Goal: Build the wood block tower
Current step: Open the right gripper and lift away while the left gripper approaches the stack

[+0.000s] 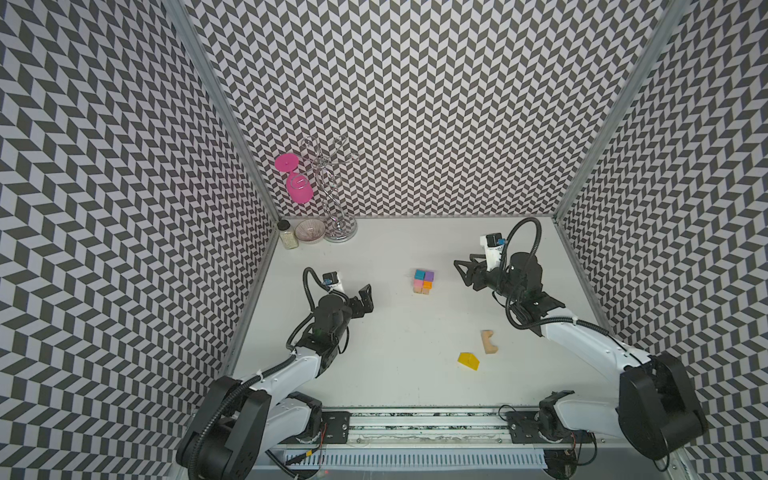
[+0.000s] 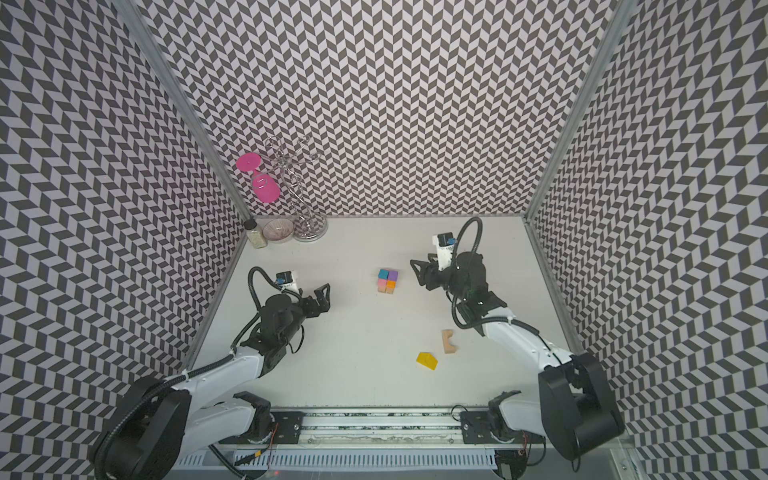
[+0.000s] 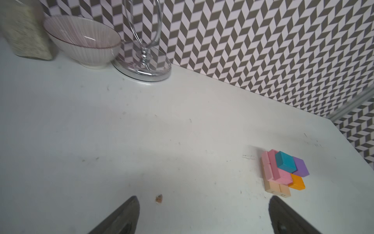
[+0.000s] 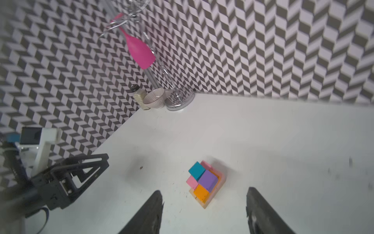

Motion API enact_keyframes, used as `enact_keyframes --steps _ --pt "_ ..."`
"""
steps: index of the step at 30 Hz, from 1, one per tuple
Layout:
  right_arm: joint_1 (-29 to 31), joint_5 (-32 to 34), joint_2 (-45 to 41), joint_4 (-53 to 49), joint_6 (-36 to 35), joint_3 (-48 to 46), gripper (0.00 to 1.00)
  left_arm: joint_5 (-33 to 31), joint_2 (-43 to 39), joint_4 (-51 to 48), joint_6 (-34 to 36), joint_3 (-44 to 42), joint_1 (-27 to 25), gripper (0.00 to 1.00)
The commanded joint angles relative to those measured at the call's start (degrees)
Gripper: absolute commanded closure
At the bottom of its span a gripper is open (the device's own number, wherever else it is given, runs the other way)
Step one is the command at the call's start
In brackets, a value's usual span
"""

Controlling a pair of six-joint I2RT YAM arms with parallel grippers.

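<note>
The left end effector (image 1: 368, 297) and right end effector (image 1: 461, 272) stand wide, empty, flanking the tower (image 1: 424, 281) on the tabletop (image 1: 395, 365).

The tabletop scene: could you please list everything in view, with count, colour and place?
tower: one partial stack; tan, pink, orange, with teal and purple on top; table centre
roof block: one; yellow; loose on the near side, right of centre
arch block: one; tan; loose beside the roof block, not touching it
goblet: one; pink; hanging upside down on the rack
rack: one; chrome; far left corner
bowl: one; pale, ribbed; beside the rack's base
jar: one; pale contents, dark lid; in the corner beside the bowl
table: one; white
left pincer: one; black; open, empty, left of the tower
right pincer: one; black; open, empty, right of the tower
</note>
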Motion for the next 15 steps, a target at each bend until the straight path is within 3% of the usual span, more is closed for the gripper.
enact_keyframes --steps 1,4,8,12,15 --pt "0.52 3.03 -0.32 3.75 13.16 -0.21 0.43 6.69 4.58 -3.37 -2.53 5.83 0.05 0.00" --pt "1.37 3.81 0.27 4.15 12.67 -2.69 0.51 7.27 9.65 -4.28 -2.75 9.12 -0.38 0.00" --pt "6.31 17.86 4.56 -1.02 9.53 -0.22 0.55 7.95 16.69 -5.29 -2.11 14.12 -0.84 0.00" --pt "6.99 18.03 13.12 -2.49 9.93 4.06 0.67 8.31 24.35 -8.78 -0.35 20.95 -1.95 0.00" --pt "8.71 19.53 17.79 -1.97 10.15 6.25 0.68 8.14 28.20 -9.13 -0.02 23.90 -2.42 0.00"
